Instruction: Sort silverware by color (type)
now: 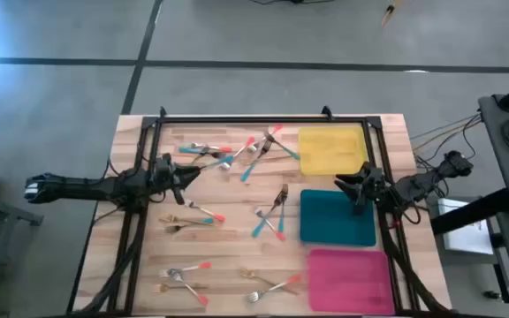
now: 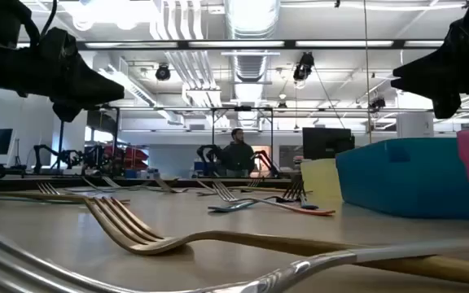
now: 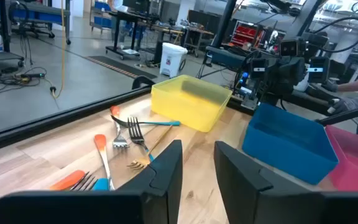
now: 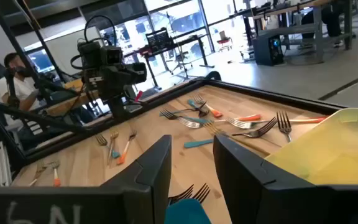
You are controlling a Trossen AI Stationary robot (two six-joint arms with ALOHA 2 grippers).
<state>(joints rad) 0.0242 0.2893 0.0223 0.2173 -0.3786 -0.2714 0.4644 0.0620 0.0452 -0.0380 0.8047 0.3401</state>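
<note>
Sorting has, by the look of it, not begun: the yellow tray [image 1: 331, 150], teal tray [image 1: 337, 217] and pink tray [image 1: 347, 279] at the table's [image 1: 237, 256] 3 o'clock side hold no utensils that can be seen. All the silverware [image 1: 237, 157] lies loose on the wood. One cluster sits toward 12 o'clock, just beside the yellow tray; one lies near centre [image 1: 272, 215]; others lie toward 9 o'clock [image 1: 188, 221] and 6 o'clock [image 1: 272, 287], with red, teal and gold pieces mixed. The left gripper [image 1: 184, 175] hangs above the table near the 11 o'clock cluster, fingers [image 3: 166, 171] parted, nothing between them. The right gripper [image 1: 347, 184] hangs between the yellow and teal trays, fingers [image 4: 157, 165] likewise parted and empty. Judged from this, every piece remains to be sorted.
</note>
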